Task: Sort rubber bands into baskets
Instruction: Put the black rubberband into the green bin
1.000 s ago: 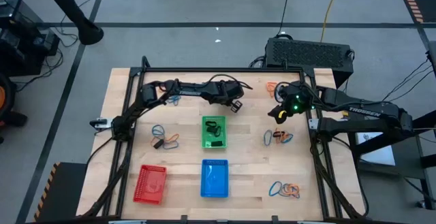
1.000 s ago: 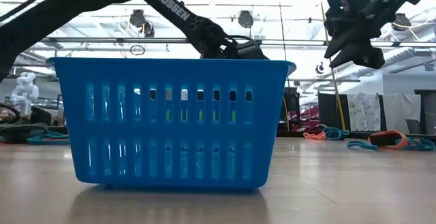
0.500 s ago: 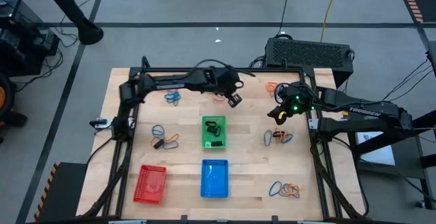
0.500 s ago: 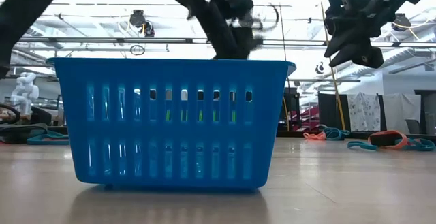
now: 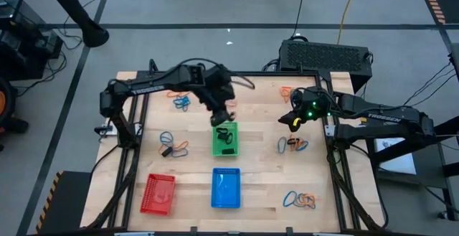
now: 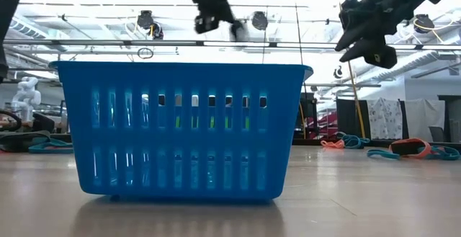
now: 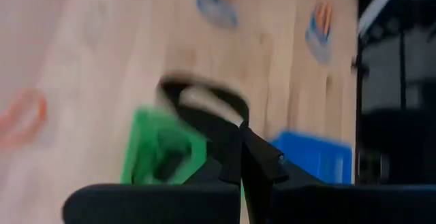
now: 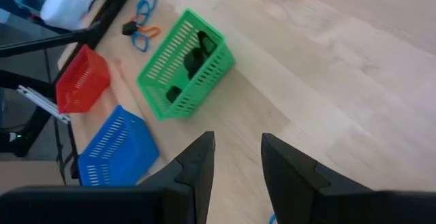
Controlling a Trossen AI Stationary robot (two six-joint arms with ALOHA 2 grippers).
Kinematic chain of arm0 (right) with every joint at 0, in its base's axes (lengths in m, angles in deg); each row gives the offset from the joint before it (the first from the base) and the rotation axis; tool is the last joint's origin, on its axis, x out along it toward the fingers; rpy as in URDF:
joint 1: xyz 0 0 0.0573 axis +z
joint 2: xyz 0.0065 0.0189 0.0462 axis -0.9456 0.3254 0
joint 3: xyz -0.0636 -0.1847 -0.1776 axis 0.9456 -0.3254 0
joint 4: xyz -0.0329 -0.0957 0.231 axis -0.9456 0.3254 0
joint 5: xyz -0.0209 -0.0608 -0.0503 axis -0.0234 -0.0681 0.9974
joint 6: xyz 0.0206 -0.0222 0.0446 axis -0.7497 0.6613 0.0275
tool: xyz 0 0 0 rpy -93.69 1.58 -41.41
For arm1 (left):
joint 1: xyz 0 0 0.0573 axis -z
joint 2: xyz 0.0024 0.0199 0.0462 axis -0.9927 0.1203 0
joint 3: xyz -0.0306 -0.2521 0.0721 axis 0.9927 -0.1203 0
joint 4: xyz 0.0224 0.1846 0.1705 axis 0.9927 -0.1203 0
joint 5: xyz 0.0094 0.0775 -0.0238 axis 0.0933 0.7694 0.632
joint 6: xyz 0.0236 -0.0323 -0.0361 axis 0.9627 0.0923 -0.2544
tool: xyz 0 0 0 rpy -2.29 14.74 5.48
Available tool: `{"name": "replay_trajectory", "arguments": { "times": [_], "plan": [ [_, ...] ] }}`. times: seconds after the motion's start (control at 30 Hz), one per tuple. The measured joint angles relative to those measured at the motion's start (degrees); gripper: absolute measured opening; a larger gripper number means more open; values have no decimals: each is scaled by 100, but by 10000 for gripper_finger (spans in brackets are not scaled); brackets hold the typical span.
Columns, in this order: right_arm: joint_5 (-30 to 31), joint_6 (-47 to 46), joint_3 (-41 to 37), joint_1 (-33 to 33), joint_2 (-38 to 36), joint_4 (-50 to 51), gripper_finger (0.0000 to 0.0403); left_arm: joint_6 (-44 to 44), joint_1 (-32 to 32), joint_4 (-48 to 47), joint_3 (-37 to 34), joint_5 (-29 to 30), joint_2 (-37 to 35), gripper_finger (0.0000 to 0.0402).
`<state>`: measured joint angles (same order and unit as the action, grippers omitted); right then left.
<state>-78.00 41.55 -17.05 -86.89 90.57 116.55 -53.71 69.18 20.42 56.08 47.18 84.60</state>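
Holding: left gripper (image 7: 240, 157) pinched on a black band (image 7: 204, 101), apparently, bound for green basket (image 5: 226, 141).
Waiting: right gripper (image 8: 237, 159), fingers apart, empty.

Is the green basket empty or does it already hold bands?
Not empty. The green basket already holds black rubber bands, seen in both the high and right wrist views; the exact count is hard to tell.

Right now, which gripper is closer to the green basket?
Left. The left gripper hovers at the far edge of the green basket, shut on a black rubber band. The right gripper waits well off to the basket's right.
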Motion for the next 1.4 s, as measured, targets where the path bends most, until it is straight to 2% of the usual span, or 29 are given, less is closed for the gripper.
{"name": "replay_trajectory", "arguments": {
  "times": [0.13, 0.43, 0.73, 0.93, 1.2, 1.4],
  "plan": [
    [-4, 4, 0, 0, 0, -51, 114, 157, 269, -809, -17, 22, -1, 0],
    [-155, 206, 0, 30, 0, 21, 114, -192, 854, -461, -800, 125, 26, 0],
    [-158, 360, 0, 25, 0, 13, 114, -477, 935, -295, -1235, 142, 28, 0],
    [-160, 371, 0, 24, 0, 10, 114, -360, 955, -141, -1479, 286, 26, 0],
    [-157, 371, 0, 26, 4, 5, 114, -184, 990, -926, -1860, 407, -129, 0],
    [-142, 360, 0, 24, 100, -179, 114, -310, 1066, -982, -2415, 422, -562, 0]
  ]
}}
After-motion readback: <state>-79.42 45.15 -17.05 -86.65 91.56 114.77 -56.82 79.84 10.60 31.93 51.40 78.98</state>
